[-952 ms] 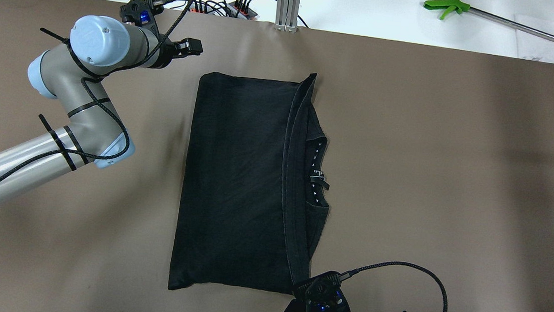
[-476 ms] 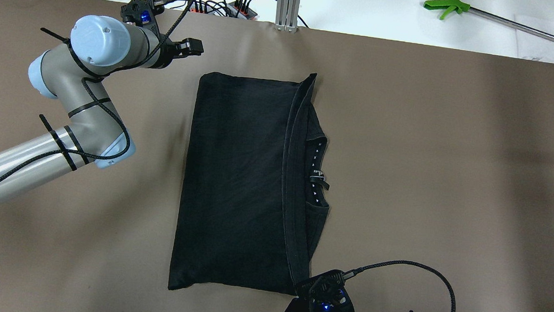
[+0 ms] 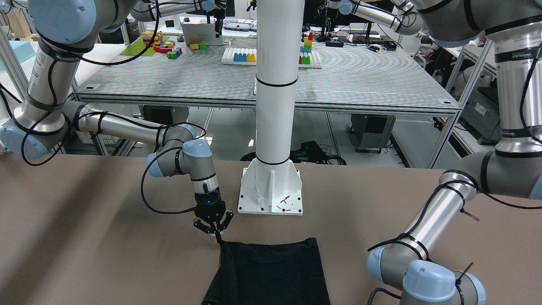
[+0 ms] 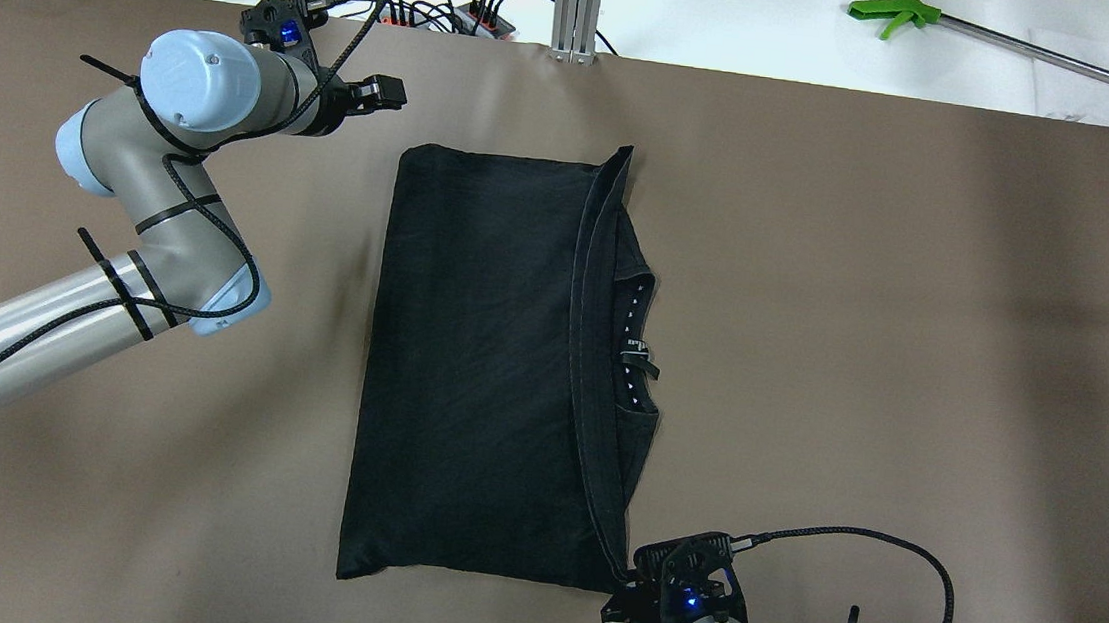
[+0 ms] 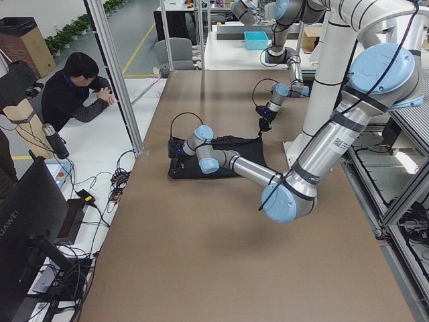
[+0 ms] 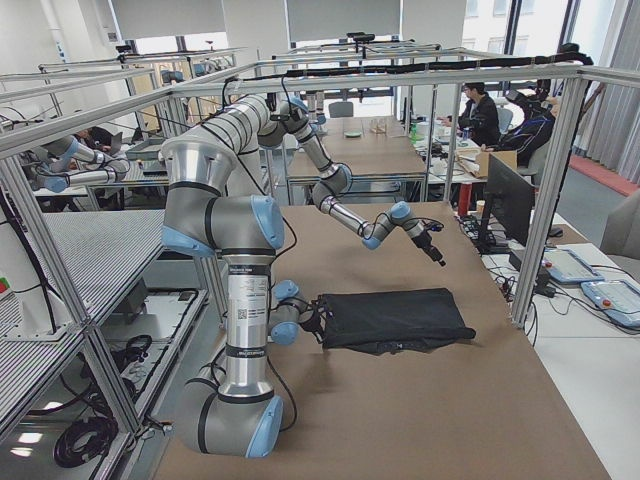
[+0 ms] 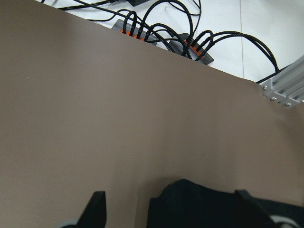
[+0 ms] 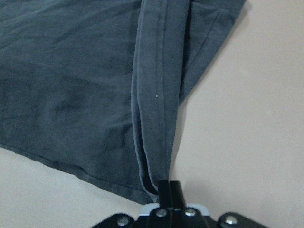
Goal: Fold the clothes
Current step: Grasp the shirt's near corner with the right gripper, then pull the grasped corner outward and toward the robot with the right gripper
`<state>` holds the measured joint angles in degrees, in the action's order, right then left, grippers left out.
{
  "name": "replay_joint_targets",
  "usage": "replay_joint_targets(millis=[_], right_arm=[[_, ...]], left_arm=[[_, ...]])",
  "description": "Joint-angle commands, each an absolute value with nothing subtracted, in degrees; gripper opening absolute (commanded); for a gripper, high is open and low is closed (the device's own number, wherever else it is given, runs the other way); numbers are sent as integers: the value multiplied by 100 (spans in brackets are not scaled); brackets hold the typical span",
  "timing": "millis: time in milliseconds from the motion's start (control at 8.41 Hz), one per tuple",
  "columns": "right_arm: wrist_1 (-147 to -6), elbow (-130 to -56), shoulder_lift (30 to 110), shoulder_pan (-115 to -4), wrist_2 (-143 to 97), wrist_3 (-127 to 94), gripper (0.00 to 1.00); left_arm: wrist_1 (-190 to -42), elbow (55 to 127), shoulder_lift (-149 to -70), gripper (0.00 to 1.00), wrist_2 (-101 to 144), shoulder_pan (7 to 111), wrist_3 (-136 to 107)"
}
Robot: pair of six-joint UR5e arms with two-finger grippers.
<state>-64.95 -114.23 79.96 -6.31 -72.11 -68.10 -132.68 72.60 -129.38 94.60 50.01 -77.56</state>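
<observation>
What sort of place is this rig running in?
Most likely a robotics research lab: more robot arms at neighbouring benches, toy building blocks on the bench behind, and a person beside the table.

Left arm [image 4: 156,166] showing silver tubes, grey joint housings, pale blue round caps [image 4: 200,65]. Right arm [image 3: 127,127] wearing same colours. Braided black cable [image 4: 837,529] trailing each arm, black zip ties [image 4: 139,300] cinching it. Blue light [image 4: 690,601] glowing on right wrist. Right gripper [image 8: 168,184] being black with slim jaws, silver screws [image 8: 190,212] dotting mount. White pedestal [image 3: 275,127] carrying black bands, bolted base plate [image 3: 271,197]. Printed label [image 6: 243,298] sitting on upright link.
</observation>
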Motion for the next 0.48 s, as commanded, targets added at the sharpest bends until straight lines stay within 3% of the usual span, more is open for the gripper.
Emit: replay_joint_targets(millis=[0, 357], right_arm=[[-6382, -11513, 8261, -642, -8169, -8438, 0], [-5333, -12057, 9119, -589, -8349, -10325, 0]], left_arm=[[-13263, 7260, -12937, 95, 9448, 5010, -7752], [-13263, 7260, -12937, 95, 9448, 5010, -7743]])
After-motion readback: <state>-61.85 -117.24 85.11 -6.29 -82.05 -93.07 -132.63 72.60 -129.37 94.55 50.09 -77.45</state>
